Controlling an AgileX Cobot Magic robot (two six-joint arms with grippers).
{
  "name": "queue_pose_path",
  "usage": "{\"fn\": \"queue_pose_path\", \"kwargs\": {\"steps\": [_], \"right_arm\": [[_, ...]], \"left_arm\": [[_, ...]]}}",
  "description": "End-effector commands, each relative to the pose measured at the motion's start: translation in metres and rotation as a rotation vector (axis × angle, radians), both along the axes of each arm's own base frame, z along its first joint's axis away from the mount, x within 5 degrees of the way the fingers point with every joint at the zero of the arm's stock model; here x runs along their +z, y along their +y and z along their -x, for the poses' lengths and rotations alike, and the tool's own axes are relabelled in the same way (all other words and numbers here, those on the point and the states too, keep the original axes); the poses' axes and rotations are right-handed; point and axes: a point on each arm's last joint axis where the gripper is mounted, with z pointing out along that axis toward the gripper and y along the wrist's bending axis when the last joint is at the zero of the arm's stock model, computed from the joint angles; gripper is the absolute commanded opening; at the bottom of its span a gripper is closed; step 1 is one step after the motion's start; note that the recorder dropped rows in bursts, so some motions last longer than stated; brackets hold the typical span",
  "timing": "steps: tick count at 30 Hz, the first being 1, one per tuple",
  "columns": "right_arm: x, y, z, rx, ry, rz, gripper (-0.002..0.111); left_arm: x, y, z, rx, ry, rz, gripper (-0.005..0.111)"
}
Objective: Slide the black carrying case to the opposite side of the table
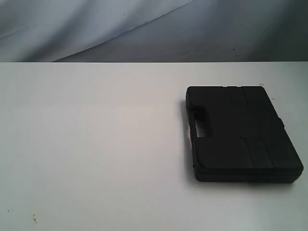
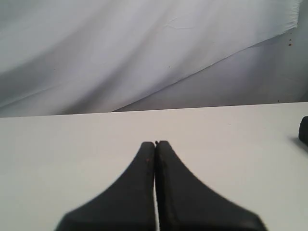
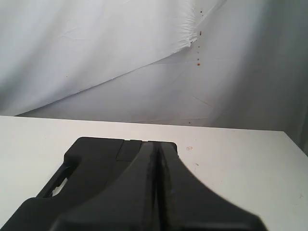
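The flat matte black case (image 1: 239,132) lies on the right side of the white table (image 1: 96,144), its handle cut-out (image 1: 199,126) facing left. Neither gripper shows in the exterior view. In the right wrist view the case (image 3: 91,166) lies under and ahead of my right gripper (image 3: 158,144), whose fingers are pressed together with nothing between them. My left gripper (image 2: 156,143) is shut and empty over bare table (image 2: 72,144); only a corner of the case (image 2: 303,130) shows at that view's edge.
A grey-white cloth backdrop (image 1: 96,29) hangs behind the table's far edge (image 1: 144,62). Small specks and a faint mark (image 1: 33,220) dot the tabletop near the front left. The case sits close to the table's right edge.
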Motion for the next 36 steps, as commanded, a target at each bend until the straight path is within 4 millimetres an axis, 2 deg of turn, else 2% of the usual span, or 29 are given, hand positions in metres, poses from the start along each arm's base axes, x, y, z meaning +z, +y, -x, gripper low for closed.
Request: {"fn": "queue_pose_path", "kwargs": {"steps": [1,17,21,25,29,32,36], "right_arm": [[-0.001,0.0,0.0,-0.005,-0.001,-0.011,0.0],[0.0,0.0,0.0,-0.005,-0.006,-0.012,0.0],[0.005,-0.001,0.0,-0.008,-0.064,-0.028,0.0],[0.013,-0.002,0.001,-0.007,-0.117,-0.182,0.0],[0.013,-0.002,0.001,-0.005,-0.097,-0.235,0.0],[0.026,0.0,0.004,0.02,-0.048,-0.334,0.0],[0.047,0.002,0.011,0.055,-0.031,-0.376,0.0]], "left_arm": [[0.0,0.0,0.0,0.003,-0.007,0.004,0.0],[0.0,0.0,0.0,0.003,-0.007,0.004,0.0],[0.0,0.0,0.0,0.003,-0.007,0.004,0.0],[0.0,0.0,0.0,0.003,-0.007,0.003,0.0],[0.0,0.0,0.0,0.003,-0.007,0.003,0.0],[0.0,0.0,0.0,0.003,-0.007,0.003,0.0],[0.0,0.0,0.0,0.003,-0.007,0.004,0.0]]}}
